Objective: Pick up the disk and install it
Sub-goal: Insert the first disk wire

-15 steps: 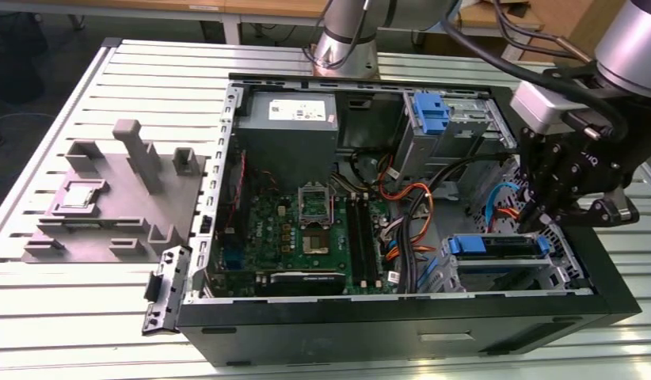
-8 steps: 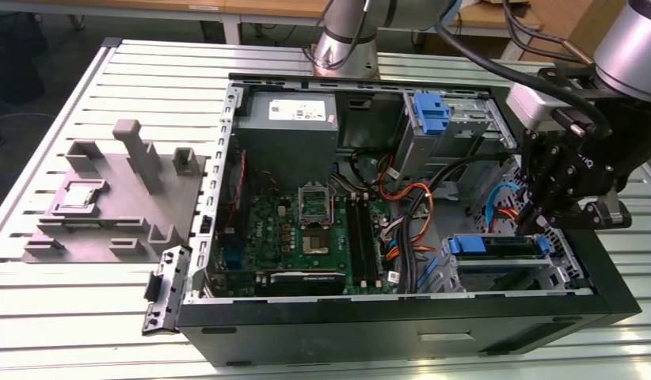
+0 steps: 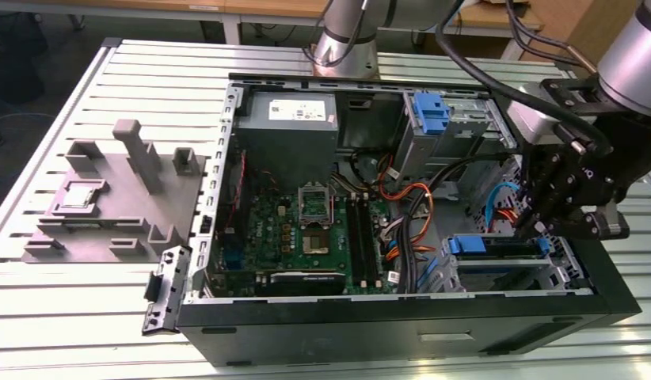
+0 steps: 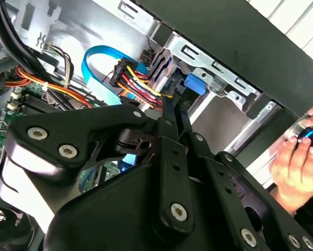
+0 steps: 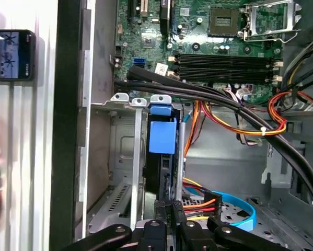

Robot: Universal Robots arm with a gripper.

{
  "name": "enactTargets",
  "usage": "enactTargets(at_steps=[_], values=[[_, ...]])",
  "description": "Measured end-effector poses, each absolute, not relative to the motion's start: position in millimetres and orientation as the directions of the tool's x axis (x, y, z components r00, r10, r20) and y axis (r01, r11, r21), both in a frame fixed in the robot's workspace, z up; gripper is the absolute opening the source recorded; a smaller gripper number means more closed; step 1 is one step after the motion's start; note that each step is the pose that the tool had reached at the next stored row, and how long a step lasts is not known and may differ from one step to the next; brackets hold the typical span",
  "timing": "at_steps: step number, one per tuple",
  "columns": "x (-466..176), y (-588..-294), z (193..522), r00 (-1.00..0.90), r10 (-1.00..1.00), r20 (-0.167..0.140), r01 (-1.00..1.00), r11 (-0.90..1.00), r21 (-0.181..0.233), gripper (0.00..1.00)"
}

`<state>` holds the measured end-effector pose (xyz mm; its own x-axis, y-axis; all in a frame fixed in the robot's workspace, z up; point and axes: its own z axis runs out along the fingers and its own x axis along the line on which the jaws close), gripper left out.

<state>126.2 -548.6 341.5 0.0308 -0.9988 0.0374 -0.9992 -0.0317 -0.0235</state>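
Observation:
The disk stands on edge in the drive bay at the exterior view's right side of the open computer case. Its blue carrier end lines up with the silver bay tabs, and the blue tab also shows beside the bay rail. My gripper reaches down into that bay. In both wrist views its two black fingers lie close together, shut, with the tips right at the blue carrier. Whether they pinch the carrier is hidden.
Orange, red and black cables and a blue flat cable crowd the bay. A second blue bracket sits in the far bay. A grey fixture stands left of the case. A hand is outside the case wall, and a phone lies on the table.

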Motion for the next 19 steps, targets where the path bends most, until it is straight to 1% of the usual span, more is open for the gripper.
enactTargets(at_steps=[3, 19], values=[[125.5, -549.5, 338.9, 0.030, -0.999, 0.028, -0.999, -0.030, -0.024, 0.16], [123.6, -549.7, 335.8, 0.001, -1.000, 0.024, -1.000, -0.001, -0.024, 0.16]])
